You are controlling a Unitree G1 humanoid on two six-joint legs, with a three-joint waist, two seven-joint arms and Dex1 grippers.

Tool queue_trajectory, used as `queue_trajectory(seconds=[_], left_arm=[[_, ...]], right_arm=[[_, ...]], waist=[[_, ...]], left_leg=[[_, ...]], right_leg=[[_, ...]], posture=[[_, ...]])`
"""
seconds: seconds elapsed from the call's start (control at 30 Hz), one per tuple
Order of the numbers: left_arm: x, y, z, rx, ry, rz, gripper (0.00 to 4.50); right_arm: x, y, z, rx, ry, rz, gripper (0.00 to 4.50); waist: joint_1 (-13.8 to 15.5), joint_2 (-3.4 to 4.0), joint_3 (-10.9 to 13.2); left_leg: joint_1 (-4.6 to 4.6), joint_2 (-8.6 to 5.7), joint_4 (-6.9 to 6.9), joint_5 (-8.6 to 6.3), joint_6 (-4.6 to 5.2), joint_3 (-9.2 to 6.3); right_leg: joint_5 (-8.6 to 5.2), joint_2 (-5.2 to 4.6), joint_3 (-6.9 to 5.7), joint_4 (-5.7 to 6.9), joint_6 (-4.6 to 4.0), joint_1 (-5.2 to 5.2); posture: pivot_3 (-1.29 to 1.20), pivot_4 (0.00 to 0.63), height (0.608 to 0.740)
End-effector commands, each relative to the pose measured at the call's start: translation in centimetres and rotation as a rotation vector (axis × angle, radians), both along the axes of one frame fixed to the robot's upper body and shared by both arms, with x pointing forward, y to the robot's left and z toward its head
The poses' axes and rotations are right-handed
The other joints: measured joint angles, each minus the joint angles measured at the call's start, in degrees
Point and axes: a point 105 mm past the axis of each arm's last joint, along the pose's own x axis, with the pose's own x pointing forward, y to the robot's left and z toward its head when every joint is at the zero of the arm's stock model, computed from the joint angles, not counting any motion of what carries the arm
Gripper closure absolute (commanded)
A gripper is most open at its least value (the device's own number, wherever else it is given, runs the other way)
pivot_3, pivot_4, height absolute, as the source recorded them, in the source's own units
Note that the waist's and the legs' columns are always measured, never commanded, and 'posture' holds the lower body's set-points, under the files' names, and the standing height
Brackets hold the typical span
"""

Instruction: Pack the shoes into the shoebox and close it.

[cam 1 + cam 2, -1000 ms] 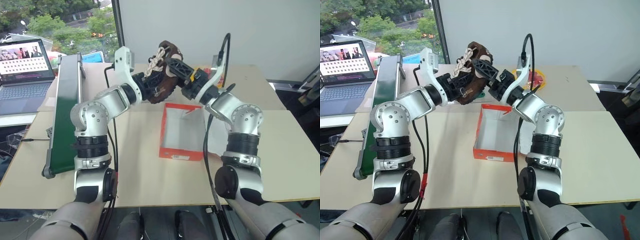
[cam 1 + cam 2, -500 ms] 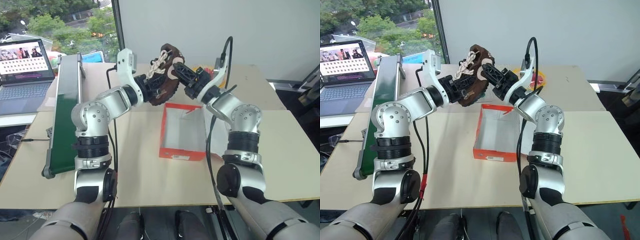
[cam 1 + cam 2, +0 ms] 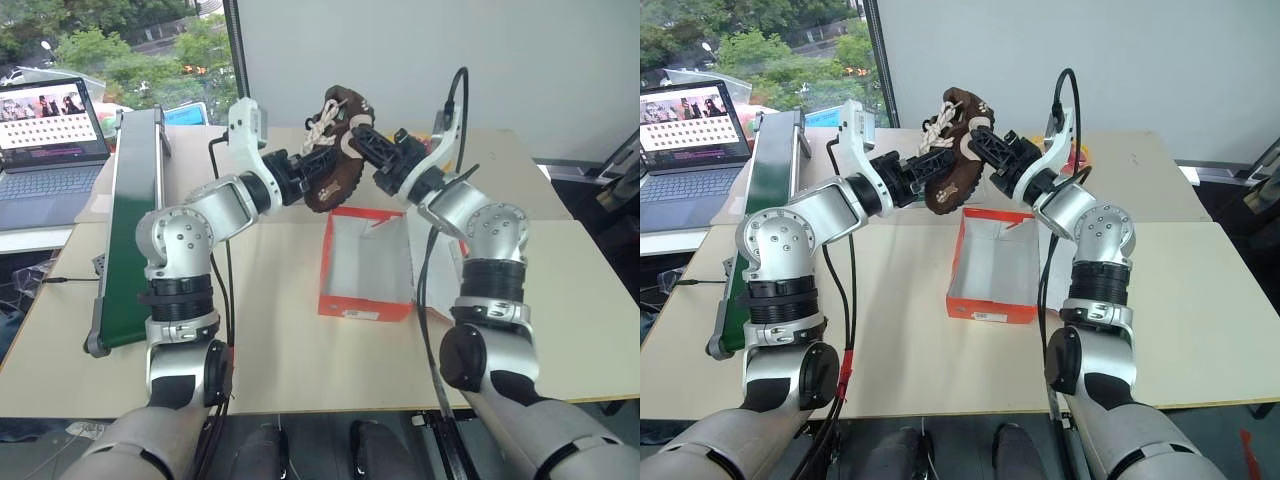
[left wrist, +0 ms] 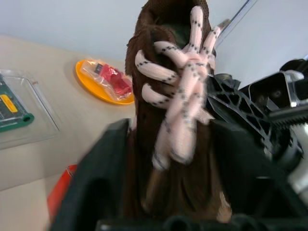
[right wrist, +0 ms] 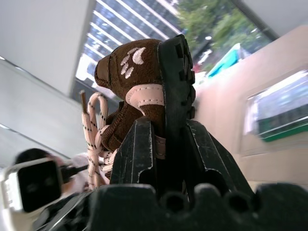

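While right gripper (image 5: 166, 159) now clamps shoe (image 3: 335, 165) heel above shoebox (image 3: 365, 265), left gripper (image 4: 163, 192) has spread

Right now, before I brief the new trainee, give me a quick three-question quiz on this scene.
1. True or false: the shoebox stands open on the table.
2. The right gripper is clamped on: A a mug, B the brown shoe, C a book.
3. Fill in: the laptop sits on the robot's ___ side.
Key: 1 true; 2 B; 3 left.
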Motion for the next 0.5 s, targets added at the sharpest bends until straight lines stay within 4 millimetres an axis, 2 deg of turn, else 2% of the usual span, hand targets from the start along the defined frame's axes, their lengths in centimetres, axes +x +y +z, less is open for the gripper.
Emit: queue_trajectory(seconds=[0.03, 0.13, 0.3, 0.43, 0.5], left_arm=[[-1.2, 2.3, -0.4, 0.037, -0.019, -0.006, 0.73], [-1.9, 3.0, -1.7, 0.147, -0.031, -0.021, 0.73], [-3.3, 3.0, -4.6, 0.418, -0.079, -0.097, 0.73], [-3.3, 2.3, -5.2, 0.429, -0.096, -0.118, 0.73], [-3.2, 1.9, -5.4, 0.442, -0.108, -0.124, 0.73]], right_arm=[[0.2, -2.0, 3.0, -0.229, -0.077, -0.161, 4.15], [0.5, -3.7, 2.1, -0.417, -0.01, -0.272, 4.15], [-0.9, -4.6, 0.7, -0.698, 0.042, -0.256, 4.15], [-2.2, -4.4, -1.9, -0.798, 0.223, -0.145, 4.15], [-2.5, -4.3, -2.9, -0.828, 0.262, -0.124, 4.15]], waist=[[-0.2, 0.01, 0.0], [-0.2, 0.01, 0.0], [-0.1, 0.05, 0.0], [0.3, 0.05, 0.0], [0.3, 0.05, 0.0]], left_leg=[[0.0, 0.0, -0.01, 0.0, 0.0, 0.02], [0.0, 0.01, -0.02, 0.0, -0.01, 0.03], [-0.03, -0.01, -0.02, 0.0, 0.0, 0.08], [-0.05, 0.02, -0.03, -0.01, 0.03, 0.05], [-0.04, 0.02, 0.01, -0.12, 0.26, 0.05]], right_leg=[[0.0, 0.0, 0.04, 0.0, 0.0, -0.03], [0.0, 0.0, 0.04, 0.0, 0.0, -0.06], [0.0, -0.01, 0.06, -0.01, 0.0, -0.07], [0.0, 0.0, 0.02, -0.03, -0.01, -0.07], [0.0, -0.01, 0.02, -0.04, -0.01, -0.01]], posture=[[0.0, 0.15, 0.74], [0.0, 0.15, 0.74], [0.0, 0.15, 0.74], [0.0, 0.15, 0.74], [0.0, 0.15, 0.74]])
